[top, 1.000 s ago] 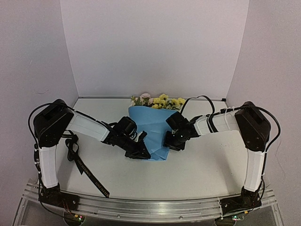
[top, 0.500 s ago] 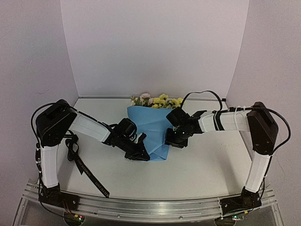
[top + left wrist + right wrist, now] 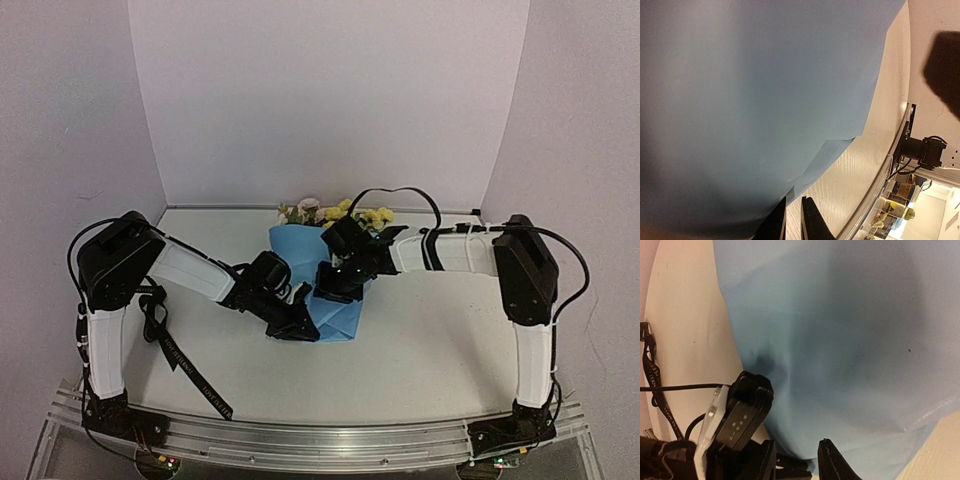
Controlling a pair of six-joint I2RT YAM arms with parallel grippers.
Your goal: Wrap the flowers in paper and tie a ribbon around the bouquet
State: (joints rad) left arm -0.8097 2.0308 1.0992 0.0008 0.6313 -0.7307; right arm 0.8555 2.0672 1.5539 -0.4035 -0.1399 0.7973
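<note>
Left gripper (image 3: 303, 325) jaws narrow, pinching paper (image 3: 298, 250) at its near-left edge. Right gripper (image 3: 326, 288) jaws part-open over paper's middle, gripping nothing. Flowers (image 3: 345, 212) stick out the far end.

You had a white table (image 3: 430, 340) with a light blue paper (image 3: 296, 250) wrap lying at its middle, and flowers (image 3: 305, 208) poked out at the far end. On its left side a black ribbon (image 3: 185, 360) trailed toward the near edge, apart from the paper.
</note>
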